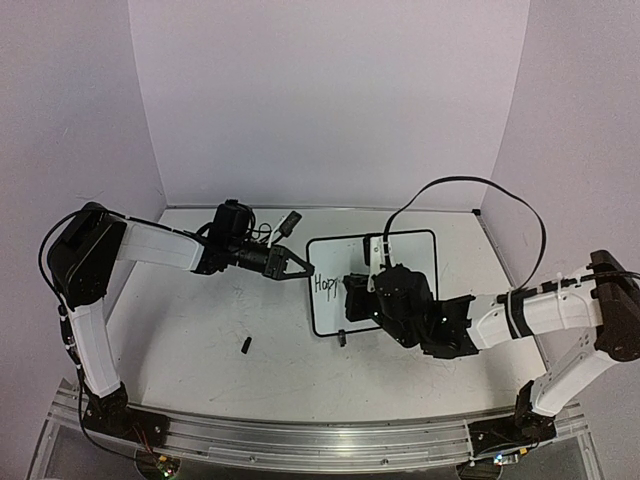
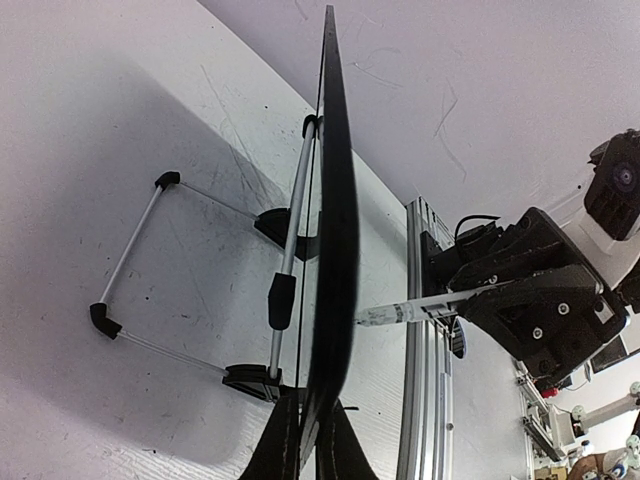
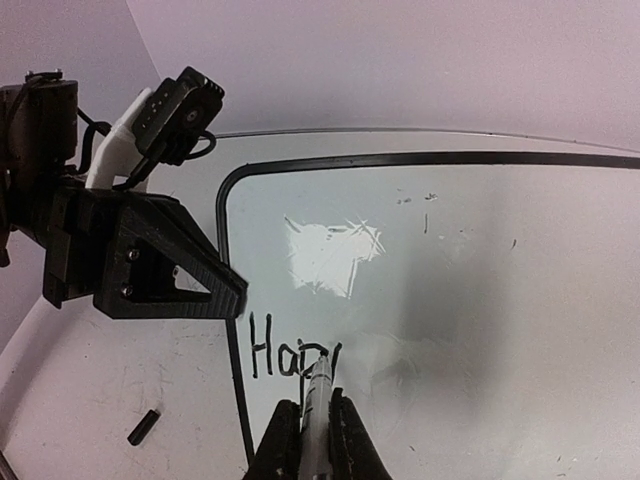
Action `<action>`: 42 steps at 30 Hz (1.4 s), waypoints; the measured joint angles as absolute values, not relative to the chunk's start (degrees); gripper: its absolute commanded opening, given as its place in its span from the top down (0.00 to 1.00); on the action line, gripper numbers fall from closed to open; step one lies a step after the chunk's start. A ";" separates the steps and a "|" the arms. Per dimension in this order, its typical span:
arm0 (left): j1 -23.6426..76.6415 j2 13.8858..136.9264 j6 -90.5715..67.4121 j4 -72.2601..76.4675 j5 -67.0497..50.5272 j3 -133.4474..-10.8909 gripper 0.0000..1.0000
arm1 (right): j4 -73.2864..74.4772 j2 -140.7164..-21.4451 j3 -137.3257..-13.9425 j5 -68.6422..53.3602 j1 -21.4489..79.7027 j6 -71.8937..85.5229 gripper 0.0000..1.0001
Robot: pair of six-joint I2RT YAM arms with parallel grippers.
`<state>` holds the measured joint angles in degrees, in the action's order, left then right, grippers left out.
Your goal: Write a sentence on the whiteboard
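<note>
Clenched tight on a slim pale marker (image 3: 318, 395) in the right gripper (image 3: 313, 430), tip straight ahead of the jaws, touching the glossy whiteboard (image 3: 480, 300). Only "Hap" plus a stroke of the sentence (image 3: 288, 358) there, row running rightward across the jaws. Further off, pinching the thin black frame's left edge with the left gripper (image 3: 236, 292).

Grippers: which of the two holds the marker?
The right gripper, shut on the marker with its tip at the whiteboard; the left gripper only clamps the whiteboard's edge.
</note>
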<state>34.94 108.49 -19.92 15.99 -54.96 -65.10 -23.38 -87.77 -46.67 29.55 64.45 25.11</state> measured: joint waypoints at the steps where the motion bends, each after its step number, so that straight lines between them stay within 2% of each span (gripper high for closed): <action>1: 34.94 108.49 -19.93 15.99 -54.96 -65.10 1.00 | -23.46 -87.85 -46.71 29.54 64.31 24.95 1.00; 42: 34.94 108.49 -19.94 15.97 -54.87 -65.10 1.00 | -23.83 -88.85 -46.52 30.92 63.31 26.02 1.00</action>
